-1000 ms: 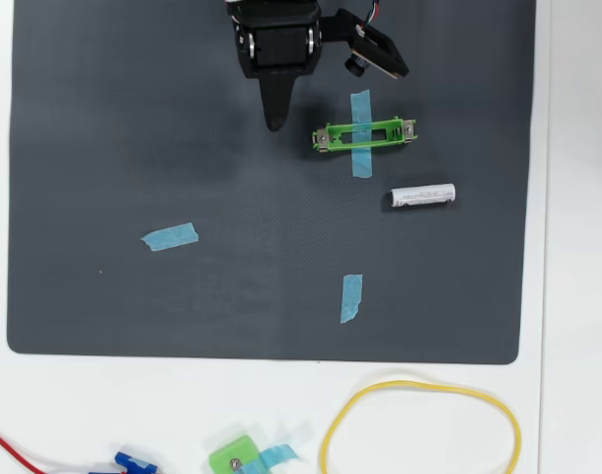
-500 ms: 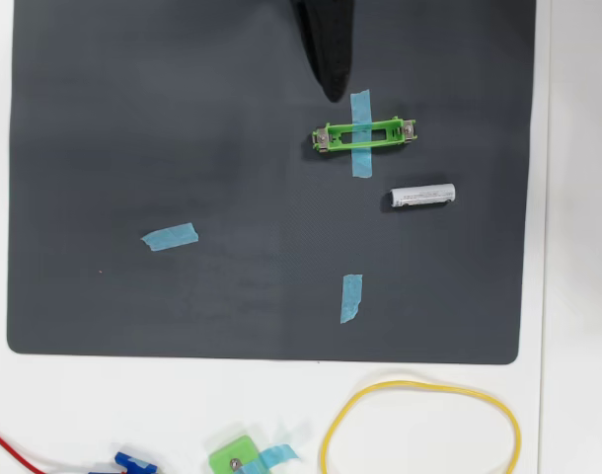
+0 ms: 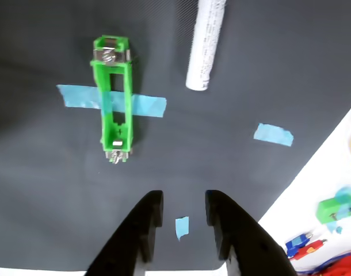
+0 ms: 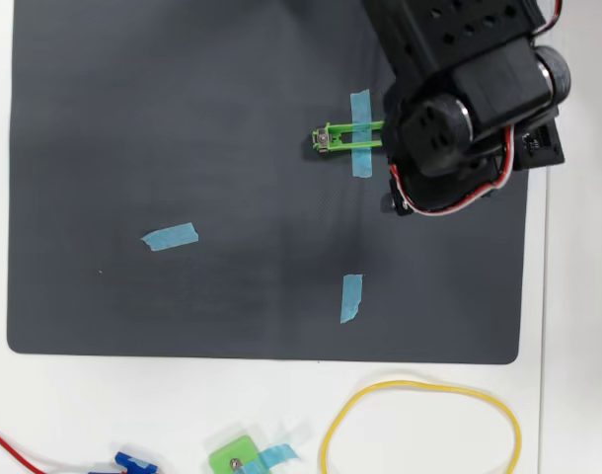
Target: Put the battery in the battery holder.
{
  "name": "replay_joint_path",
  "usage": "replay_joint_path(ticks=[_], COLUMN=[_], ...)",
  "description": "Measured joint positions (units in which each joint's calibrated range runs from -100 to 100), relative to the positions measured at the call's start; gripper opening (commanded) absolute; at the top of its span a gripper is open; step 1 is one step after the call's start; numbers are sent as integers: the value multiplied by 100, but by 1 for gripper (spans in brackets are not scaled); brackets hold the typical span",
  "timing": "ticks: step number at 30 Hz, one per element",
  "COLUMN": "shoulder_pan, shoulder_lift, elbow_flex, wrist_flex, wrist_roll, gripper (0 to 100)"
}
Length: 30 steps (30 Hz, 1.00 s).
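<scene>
One arm over mat's right side; tool [image 3: 183,210] spread, empty, near battery holder [image 3: 113,98] and battery [image 3: 206,46].

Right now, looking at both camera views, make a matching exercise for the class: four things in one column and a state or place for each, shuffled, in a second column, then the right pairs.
Things:
1. small white-silver cylindrical battery
2. narrow bright green plastic battery holder
3. black two-finger end effector
4. yellow rubber loop

States or places:
A. fingers apart, nothing between them
B. lying on the white table, off the dark mat
C. fixed across a blue tape strip
D. lying loose on the dark mat, outside the frame

Pairs: 1-D, 2-C, 3-A, 4-B
</scene>
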Motion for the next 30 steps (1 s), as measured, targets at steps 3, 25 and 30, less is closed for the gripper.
replay_joint_path(ticks=[3, 25, 30], shoulder_pan=[-101, -966, -1056], shoulder_lift=[238, 526, 951], elbow_flex=[-9, 1488, 1488], wrist_flex=[-680, -2765, -3127], wrist_roll=[-36, -456, -456], gripper=[6, 11, 11])
